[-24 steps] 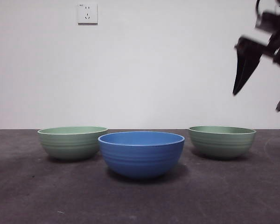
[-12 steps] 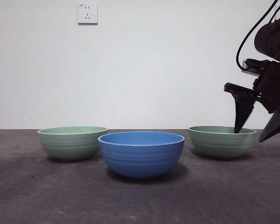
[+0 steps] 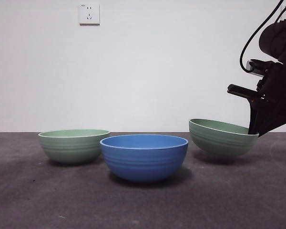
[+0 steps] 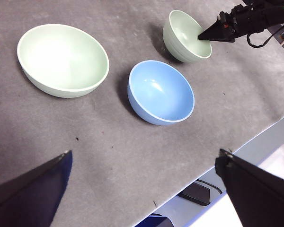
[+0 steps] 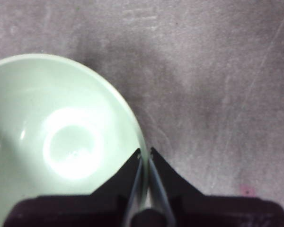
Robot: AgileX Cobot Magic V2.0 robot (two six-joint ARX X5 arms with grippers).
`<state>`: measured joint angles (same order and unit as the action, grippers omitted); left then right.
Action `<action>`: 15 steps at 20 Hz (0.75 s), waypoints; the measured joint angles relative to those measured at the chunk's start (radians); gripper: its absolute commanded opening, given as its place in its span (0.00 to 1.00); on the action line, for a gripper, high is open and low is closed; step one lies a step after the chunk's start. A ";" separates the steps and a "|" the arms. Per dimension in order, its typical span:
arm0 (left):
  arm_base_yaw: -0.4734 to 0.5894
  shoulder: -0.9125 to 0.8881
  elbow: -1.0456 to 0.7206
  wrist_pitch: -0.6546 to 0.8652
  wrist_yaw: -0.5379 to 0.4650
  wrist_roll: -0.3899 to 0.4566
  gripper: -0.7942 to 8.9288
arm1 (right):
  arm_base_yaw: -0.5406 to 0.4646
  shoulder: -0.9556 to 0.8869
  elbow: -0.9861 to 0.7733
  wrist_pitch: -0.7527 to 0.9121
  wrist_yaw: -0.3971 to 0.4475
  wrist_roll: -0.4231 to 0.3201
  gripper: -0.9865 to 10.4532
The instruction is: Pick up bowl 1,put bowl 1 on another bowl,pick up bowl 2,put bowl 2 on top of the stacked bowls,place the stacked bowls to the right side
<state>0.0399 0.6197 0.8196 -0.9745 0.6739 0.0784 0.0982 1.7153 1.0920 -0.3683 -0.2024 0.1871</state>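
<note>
Bowl 1 (image 3: 219,138), pale green and ridged, is tilted at the right with its far side lifted off the table. My right gripper (image 3: 255,131) is shut on its right rim, one jaw inside and one outside, as the right wrist view shows at the gripper (image 5: 145,153) and bowl (image 5: 61,142). The blue bowl (image 3: 144,157) stands in the middle front. A second green bowl (image 3: 74,145) rests at the left. My left gripper (image 4: 145,156) hangs open high above the table, looking down on the blue bowl (image 4: 161,92) and both green bowls (image 4: 61,59) (image 4: 184,35).
A white wall outlet (image 3: 89,13) sits high on the back wall. The table's front edge (image 4: 255,137) shows in the left wrist view, with a dark device and cables (image 4: 196,191) below it. Dark grey tabletop (image 3: 47,200) stretches in front of the bowls.
The right gripper came down from the upper right, closed on the right green bowl's rim, and the bowl tipped up from lying flat. The other two bowls stayed put.
</note>
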 measured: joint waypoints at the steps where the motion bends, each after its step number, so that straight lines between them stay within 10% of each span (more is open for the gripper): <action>1: 0.000 0.000 0.000 0.000 0.000 0.000 0.65 | 0.000 -0.002 0.006 -0.005 -0.003 0.000 0.08; 15: 0.000 0.000 0.000 0.002 -0.028 0.000 0.65 | 0.368 -0.220 0.077 -0.195 0.016 -0.050 0.08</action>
<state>0.0399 0.6197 0.8192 -0.9722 0.6460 0.0780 0.4664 1.4952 1.1694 -0.5632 -0.1867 0.1371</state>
